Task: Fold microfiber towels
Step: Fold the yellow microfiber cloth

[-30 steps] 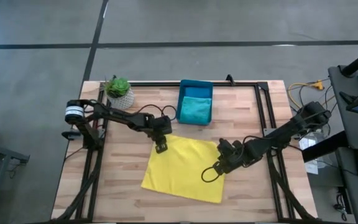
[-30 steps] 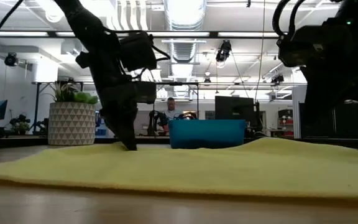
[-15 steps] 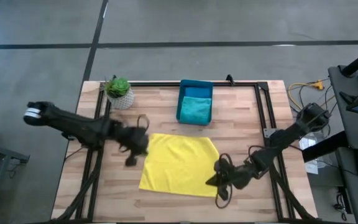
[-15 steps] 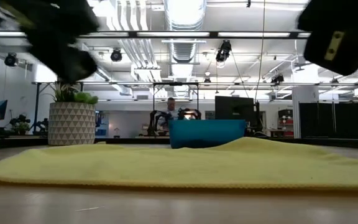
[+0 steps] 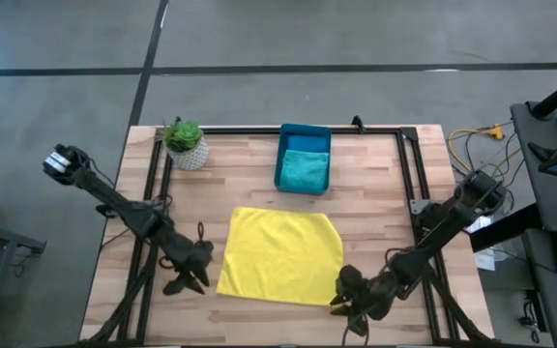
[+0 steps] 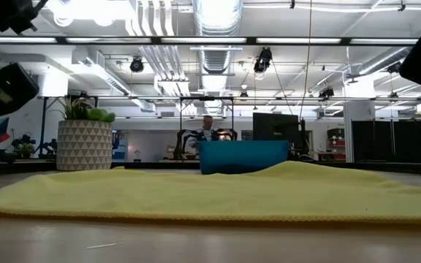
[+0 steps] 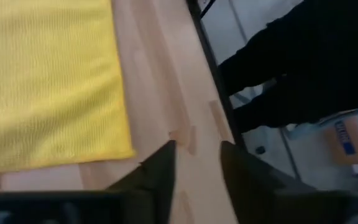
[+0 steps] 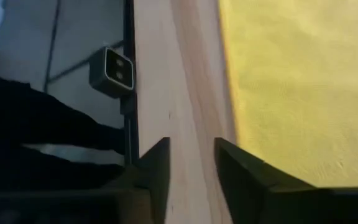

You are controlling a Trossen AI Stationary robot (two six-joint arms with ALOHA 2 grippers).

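Left tool (image 5: 184, 281) parted beside yellow towel (image 5: 280, 256), right tool (image 5: 348, 302) parted

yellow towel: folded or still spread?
Spread. The yellow towel lies on the table, its far right corner tucked under; both grippers are off it.

Bright, even overhead light; ceiling lamps (image 6: 214, 14) glare, wrist views seem motion-blurred.

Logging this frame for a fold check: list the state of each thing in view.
yellow towel: spread on the table, not held.
teal towel: lying in the bin.
blue bin: upright, near the far edge.
potted plant: upright.
left pincer: open, empty, beside the yellow towel.
right pincer: open, empty, at its corner.
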